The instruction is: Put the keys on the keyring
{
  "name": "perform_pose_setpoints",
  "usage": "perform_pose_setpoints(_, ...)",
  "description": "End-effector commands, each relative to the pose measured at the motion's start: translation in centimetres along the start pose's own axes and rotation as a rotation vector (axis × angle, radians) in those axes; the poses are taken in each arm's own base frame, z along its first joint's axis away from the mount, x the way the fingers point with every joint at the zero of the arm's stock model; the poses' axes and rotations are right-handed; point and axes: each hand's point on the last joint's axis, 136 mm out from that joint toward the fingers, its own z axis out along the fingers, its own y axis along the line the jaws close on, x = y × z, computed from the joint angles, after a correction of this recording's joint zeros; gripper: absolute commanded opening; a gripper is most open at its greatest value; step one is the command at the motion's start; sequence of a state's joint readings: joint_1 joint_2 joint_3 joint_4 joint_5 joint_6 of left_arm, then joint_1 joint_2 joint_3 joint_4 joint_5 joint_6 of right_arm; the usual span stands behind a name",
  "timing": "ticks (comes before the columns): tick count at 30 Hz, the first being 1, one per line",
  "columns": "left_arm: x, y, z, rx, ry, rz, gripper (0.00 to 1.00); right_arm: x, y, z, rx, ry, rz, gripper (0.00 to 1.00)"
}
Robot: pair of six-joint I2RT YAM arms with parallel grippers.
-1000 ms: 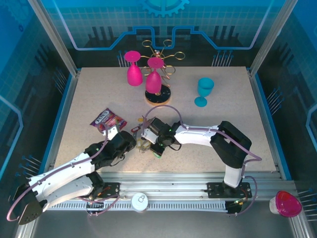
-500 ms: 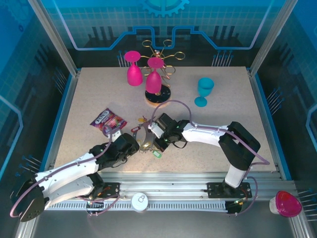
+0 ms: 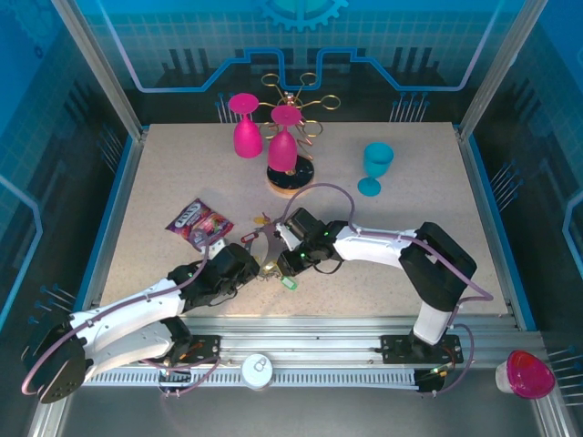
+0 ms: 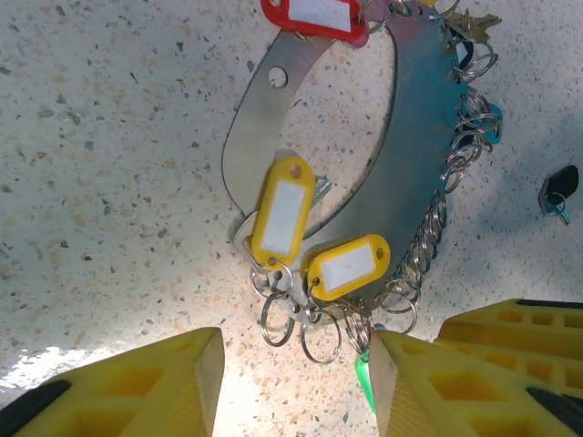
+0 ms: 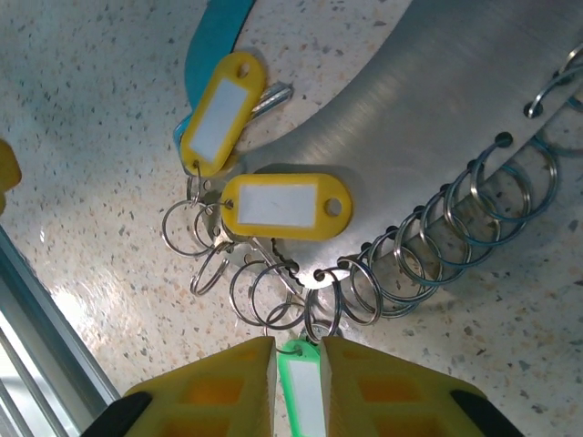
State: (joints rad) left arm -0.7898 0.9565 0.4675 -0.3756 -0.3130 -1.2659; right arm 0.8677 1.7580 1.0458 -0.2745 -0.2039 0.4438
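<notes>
keys' green tag (image 5: 301,390) between right fingers (image 5: 214,393)

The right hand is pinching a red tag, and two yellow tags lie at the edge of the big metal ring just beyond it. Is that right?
Not quite. The right wrist view shows the right hand pinching a green tag, not a red one. The two yellow tags do lie at the edge of the big metal ring just beyond it.

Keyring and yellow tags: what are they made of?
Keyring: likely steel or aluminium sheet, flat grey band with brushed matte sheen and punched holes. Yellow tags: apparently glossy moulded plastic with white paper inserts. Green tag in the right gripper: looks translucent plastic.
</notes>
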Motion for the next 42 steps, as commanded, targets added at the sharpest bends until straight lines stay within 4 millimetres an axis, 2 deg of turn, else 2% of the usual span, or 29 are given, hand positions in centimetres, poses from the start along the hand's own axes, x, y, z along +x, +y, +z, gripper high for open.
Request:
perform_pose_setpoints(1, -0.1, 0.5, 0.0, -0.005, -0.008, -0.020, 0.46, 0.4, -0.1, 0.6, -0.017, 0.008, 0.117, 0.20)
perform_pose_setpoints(11, -0.1, 0.5, 0.0, -0.005, -0.012, -0.021, 0.46, 0.9, -0.9, 1.3, 0.038, 0.034, 0.155, 0.26)
perform_pose_setpoints(27, -0.2, 0.4, -0.1, -0.002, -0.015, -0.020, 0.46, 0.3, -0.5, 2.6, 0.013, 0.036, 0.154, 0.20)
perform_pose_setpoints(42, -0.3, 0.4, -0.2, 0.000, -0.019, -0.021, 0.46, -0.4, 0.0, 2.8, -0.012, 0.020, 0.159, 0.21)
